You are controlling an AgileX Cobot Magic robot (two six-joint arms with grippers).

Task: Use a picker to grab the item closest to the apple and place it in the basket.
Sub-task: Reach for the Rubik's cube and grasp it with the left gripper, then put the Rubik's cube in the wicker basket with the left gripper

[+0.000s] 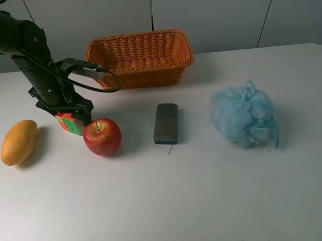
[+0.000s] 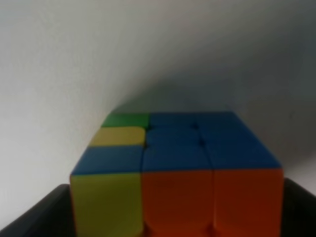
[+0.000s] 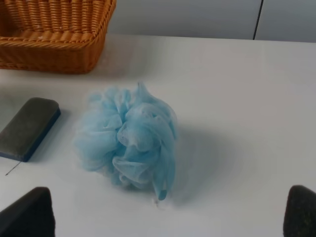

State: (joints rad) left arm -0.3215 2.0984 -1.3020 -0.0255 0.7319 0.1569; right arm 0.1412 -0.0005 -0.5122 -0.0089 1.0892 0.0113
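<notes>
White tabletop (image 1: 214,195) fills your overhead view, with pale wall panels behind it. The orange wicker basket (image 1: 140,71) stands at the upper centre of the frame. Your left gripper (image 1: 68,113) is down at the left of the frame, over the coloured puzzle cube (image 1: 71,124), which sits on the table just beside the red apple (image 1: 102,137) and closer to it than anything else. In the left wrist view the cube (image 2: 177,168) fills the space between the dark fingers (image 2: 39,217), blue face up and orange and yellow facing the camera. The jaws seem pressed against its sides, though the picture is soft there. A yellow mango (image 1: 19,142) lies at the far left, well apart from the basket. A grey-blue block (image 1: 166,123) lies at centre, right of the apple, and a pale blue bath pouf (image 1: 244,116) sits at the right. Your right gripper (image 3: 168,217) shows only in its own wrist view, fingers (image 3: 27,215) spread wide and holding nothing, with the pouf ahead of it.
</notes>
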